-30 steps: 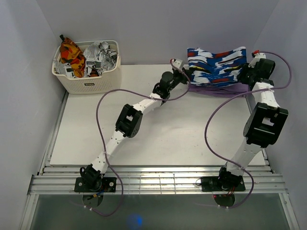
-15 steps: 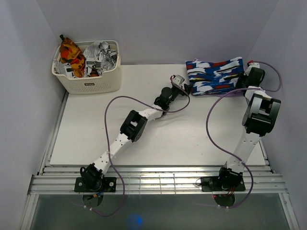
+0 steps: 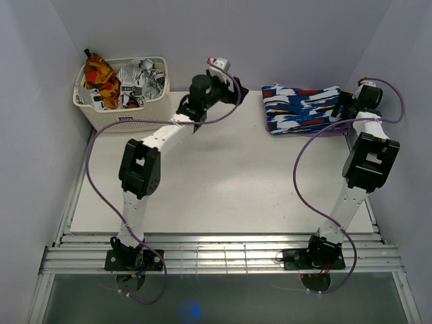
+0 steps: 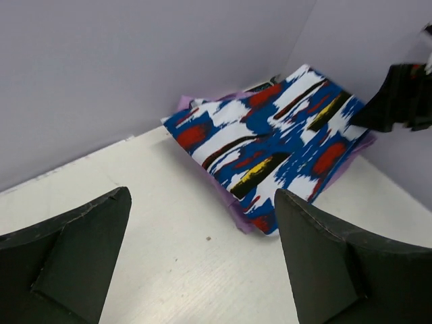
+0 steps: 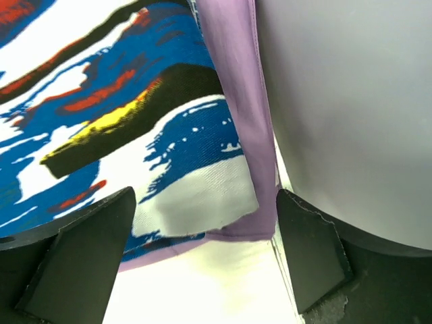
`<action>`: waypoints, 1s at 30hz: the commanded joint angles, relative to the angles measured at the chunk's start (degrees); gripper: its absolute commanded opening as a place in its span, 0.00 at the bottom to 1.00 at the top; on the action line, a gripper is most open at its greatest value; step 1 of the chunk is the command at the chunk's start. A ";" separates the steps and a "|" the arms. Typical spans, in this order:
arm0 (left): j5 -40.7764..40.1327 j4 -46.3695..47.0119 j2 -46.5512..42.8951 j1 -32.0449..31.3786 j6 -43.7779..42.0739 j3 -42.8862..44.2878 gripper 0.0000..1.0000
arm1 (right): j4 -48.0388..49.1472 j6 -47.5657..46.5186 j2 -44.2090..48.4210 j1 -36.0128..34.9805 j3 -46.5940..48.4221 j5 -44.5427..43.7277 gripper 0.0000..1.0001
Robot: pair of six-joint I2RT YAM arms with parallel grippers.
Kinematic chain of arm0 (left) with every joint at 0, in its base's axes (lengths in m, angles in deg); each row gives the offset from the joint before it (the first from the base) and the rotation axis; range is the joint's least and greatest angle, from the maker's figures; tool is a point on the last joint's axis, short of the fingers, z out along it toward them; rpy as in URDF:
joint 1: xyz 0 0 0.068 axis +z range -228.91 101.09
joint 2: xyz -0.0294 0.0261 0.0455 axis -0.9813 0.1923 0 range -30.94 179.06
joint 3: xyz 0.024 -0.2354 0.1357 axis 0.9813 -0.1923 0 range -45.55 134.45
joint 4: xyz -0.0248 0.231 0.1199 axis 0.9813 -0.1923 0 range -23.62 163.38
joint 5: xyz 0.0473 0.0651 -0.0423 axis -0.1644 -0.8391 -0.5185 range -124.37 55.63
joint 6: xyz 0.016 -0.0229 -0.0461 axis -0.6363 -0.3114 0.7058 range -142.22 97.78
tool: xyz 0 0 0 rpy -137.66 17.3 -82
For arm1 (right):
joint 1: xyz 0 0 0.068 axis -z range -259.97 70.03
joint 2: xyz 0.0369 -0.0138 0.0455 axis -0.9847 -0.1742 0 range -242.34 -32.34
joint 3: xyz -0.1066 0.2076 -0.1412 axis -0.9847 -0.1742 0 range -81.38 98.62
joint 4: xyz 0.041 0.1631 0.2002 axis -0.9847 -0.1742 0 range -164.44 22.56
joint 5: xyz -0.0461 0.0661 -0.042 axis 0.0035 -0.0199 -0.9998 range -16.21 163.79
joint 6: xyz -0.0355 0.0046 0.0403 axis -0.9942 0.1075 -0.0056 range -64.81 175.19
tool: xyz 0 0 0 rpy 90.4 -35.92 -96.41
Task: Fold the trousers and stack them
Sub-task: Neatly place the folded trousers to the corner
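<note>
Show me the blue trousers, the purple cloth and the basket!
trousers (image 3: 300, 108), top view, middle of the folded top face.
purple cloth (image 5: 236, 81), right wrist view, strip showing beside the trousers.
basket (image 3: 108, 118), top view, its front wall.

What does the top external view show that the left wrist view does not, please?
Only the top external view shows the white basket holding orange-red clothes and black-and-white clothes. Only the left wrist view shows the left pincer up close, open and empty. Both show the folded trousers lying on the lilac garment, with the right pincer at their edge.
</note>
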 commanded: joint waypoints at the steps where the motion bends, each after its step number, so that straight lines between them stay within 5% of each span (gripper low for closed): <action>1: 4.96 -30.08 -12.67 4.96 4.54 3.71 0.98 | -11.46 -1.33 5.72 0.66 7.49 3.04 0.90; 2: 6.10 -41.72 -13.21 6.20 4.29 5.12 0.98 | -13.85 -3.09 6.34 0.66 8.64 6.35 0.90; 5: 8.65 -55.58 -16.98 12.17 3.84 4.62 0.98 | -23.50 -8.37 9.77 0.66 12.42 15.48 0.90; 13: 22.37 -61.26 -34.37 30.98 -5.10 -17.85 0.98 | -40.23 -25.32 25.40 0.66 2.16 32.13 0.90; 22: 13.06 -62.05 -61.69 31.35 -18.38 -42.31 0.98 | -54.48 -39.04 37.18 0.31 -23.06 38.47 0.90; 30: 9.10 -66.53 -65.51 31.35 -19.98 -48.74 0.98 | -50.71 -40.64 46.33 -0.48 -35.47 34.25 0.90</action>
